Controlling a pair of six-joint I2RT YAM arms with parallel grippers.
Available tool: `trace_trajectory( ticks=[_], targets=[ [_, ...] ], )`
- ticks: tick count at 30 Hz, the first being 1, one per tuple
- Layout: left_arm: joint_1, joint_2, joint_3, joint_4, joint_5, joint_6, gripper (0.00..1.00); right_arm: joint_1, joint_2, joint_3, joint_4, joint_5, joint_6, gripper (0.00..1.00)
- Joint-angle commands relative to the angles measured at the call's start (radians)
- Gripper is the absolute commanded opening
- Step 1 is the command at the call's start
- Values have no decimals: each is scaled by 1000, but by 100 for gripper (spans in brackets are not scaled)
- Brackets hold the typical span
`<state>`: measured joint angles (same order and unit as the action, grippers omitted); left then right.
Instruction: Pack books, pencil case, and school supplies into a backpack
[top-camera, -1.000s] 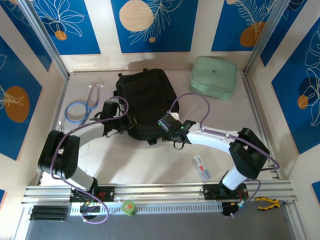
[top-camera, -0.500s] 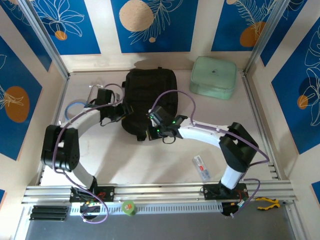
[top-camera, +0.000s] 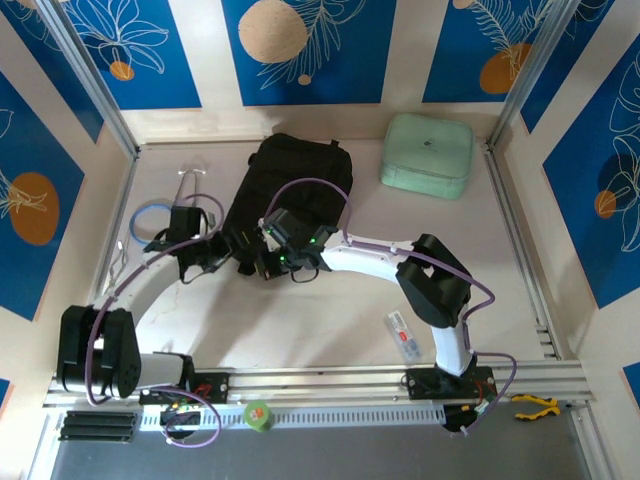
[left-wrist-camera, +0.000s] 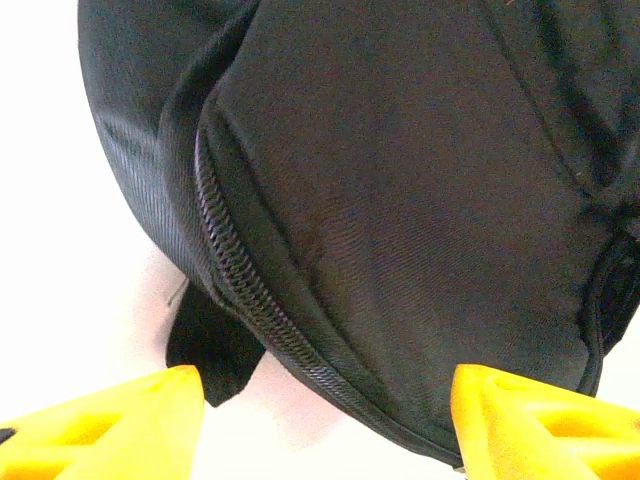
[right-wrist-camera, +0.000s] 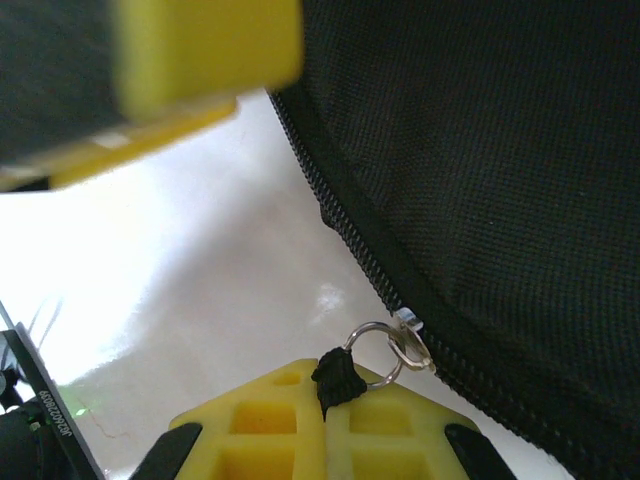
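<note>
The black backpack lies tilted at the back middle of the table. My right gripper is at its near left corner, shut on the black cord of the zipper pull, whose metal ring hangs from the zipper slider. My left gripper is just left of it, open, its yellow fingertips spread either side of the backpack's zippered edge without gripping it. The slim translucent pencil case lies on the table at the near right. The books are out of view.
A mint-green padded pouch sits at the back right. A blue stethoscope lies at the far left. A green tape roll and yellow-handled pliers rest on the front rail.
Both grippers have moved left along the backpack's near edge; the right one travelled furthest while holding the zipper pull. The backpack has shifted and turned, now tilted.
</note>
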<state>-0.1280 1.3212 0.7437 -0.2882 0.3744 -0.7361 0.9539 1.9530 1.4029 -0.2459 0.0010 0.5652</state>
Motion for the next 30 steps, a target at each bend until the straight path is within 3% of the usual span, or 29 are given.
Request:
trace_trajectory(
  ticks=[1,3,8,14,30],
  targets=[
    [-19,46,3,116,73,-75,63,14,1,15,14,-75,-7,0],
    [-26,81,10,136,77,-88,56,15,-5,9,7,-72,-4,0],
    [-26,117,11,132,25,-83,29,14,-47,-22,-59,-8,13,0],
    [-25,115,-1,99,-31,-37,13,-43,-142,-112,-222,87,40,0],
    [-28,86,-19,31,-13,31,3,-221,-197,-97,-420,254,33,0]
  ],
)
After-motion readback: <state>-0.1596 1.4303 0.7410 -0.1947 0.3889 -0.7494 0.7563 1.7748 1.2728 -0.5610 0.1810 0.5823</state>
